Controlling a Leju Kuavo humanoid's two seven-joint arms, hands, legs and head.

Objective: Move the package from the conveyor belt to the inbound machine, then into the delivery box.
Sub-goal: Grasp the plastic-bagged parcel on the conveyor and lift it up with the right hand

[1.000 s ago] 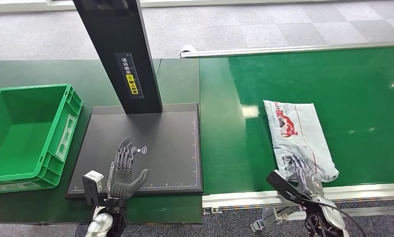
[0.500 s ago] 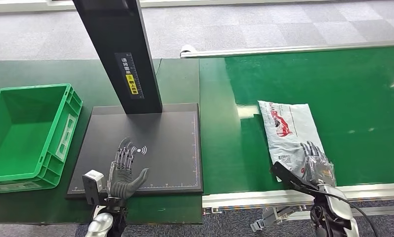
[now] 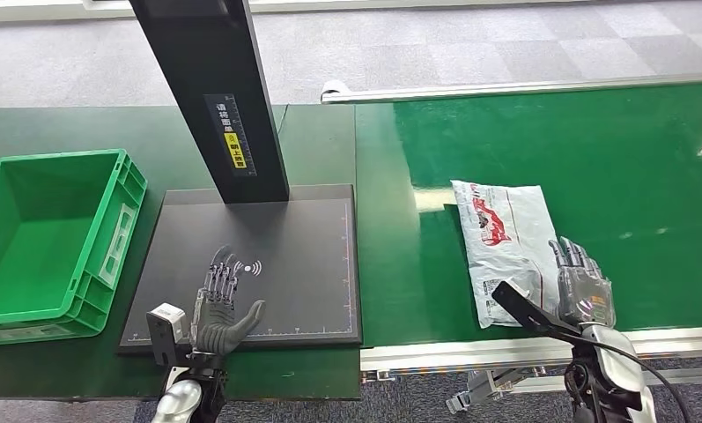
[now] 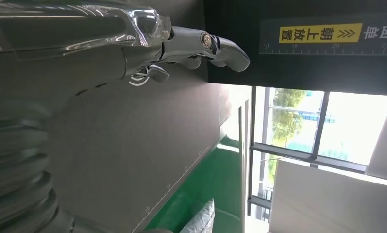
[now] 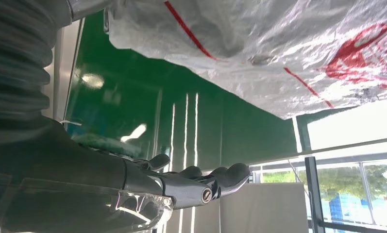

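hands open, both empty: left hand (image 3: pixel 219 310) over the near edge of the flat black scanner plate (image 3: pixel 303 256), right hand (image 3: pixel 583 289) just right of the crinkled grey plastic package (image 3: pixel 501 242) lying on the green conveyor belt (image 3: pixel 646 176); green plastic crate (image 3: pixel 30 220) far left.

Right half of frame: green conveyor belt (image 3: pixel 594 141) carrying a grey package (image 3: pixel 503 247). Left half: dark green table (image 3: pixel 65 123) bearing a green crate (image 3: pixel 109 256), black scanner plate (image 3: pixel 303 264) centre.
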